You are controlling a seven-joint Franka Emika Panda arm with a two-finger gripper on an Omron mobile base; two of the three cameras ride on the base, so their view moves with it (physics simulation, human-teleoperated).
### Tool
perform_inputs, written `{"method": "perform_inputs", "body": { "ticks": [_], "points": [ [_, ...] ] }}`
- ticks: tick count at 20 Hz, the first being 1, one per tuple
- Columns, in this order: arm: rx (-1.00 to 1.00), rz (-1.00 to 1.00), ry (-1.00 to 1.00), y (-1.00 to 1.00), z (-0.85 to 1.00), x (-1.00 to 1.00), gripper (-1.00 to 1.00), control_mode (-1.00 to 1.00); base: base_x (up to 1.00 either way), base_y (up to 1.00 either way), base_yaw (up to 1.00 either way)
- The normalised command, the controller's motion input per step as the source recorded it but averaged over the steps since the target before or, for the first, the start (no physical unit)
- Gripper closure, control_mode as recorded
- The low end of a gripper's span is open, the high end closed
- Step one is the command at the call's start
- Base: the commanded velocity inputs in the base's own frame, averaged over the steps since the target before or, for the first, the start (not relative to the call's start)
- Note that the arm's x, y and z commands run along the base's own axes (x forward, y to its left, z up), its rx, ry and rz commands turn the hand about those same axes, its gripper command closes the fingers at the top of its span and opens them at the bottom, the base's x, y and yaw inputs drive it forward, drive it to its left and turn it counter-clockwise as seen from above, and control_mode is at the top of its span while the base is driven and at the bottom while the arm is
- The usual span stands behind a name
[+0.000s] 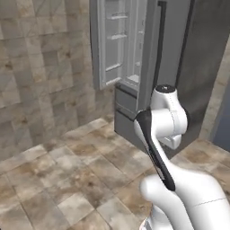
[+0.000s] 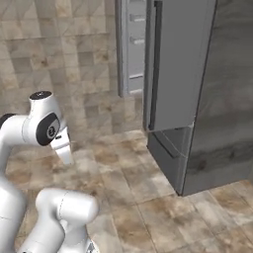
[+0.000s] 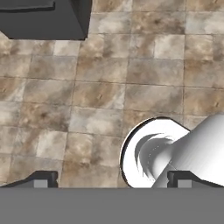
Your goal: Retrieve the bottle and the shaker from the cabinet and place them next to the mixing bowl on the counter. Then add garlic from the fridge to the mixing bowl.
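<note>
The fridge [image 1: 117, 42] stands ahead with its upper part open, showing a pale grey inside with flat shelves; in the right base view the fridge [image 2: 136, 47] shows the same inside past a grey door [image 2: 178, 64]. No garlic can be made out on the shelves. In the hand view my gripper [image 3: 112, 179] points down at the tiled floor, open, its fingertips [image 3: 41, 178] wide apart with nothing between them. The bottle, shaker, cabinet, mixing bowl and counter are out of view.
A dark wood-grain panel [image 2: 227, 99] flanks the fridge on the right. Grey lower drawers [image 1: 126, 101] sit under the open part. Brown floor tiles [image 1: 67, 179] spread in front, and a tiled wall [image 1: 45, 67] rises on the left. A dark box corner [image 3: 43, 17] shows in the hand view.
</note>
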Motion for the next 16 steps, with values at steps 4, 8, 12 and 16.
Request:
{"method": "perform_inputs", "body": {
  "ticks": [4,8,12,16],
  "points": [
    [0.00,0.00,0.00,0.00,0.00,0.00,-1.00,1.00,1.00,0.03,-0.49],
    [0.00,0.00,0.00,0.00,0.00,0.00,-1.00,1.00,1.00,0.20,-0.38],
    [0.00,0.00,0.00,0.00,0.00,0.00,-1.00,1.00,0.96,0.63,-0.37],
    [0.00,0.00,0.00,0.00,0.00,0.00,-1.00,1.00,0.62,0.95,-0.36]
  ]
}}
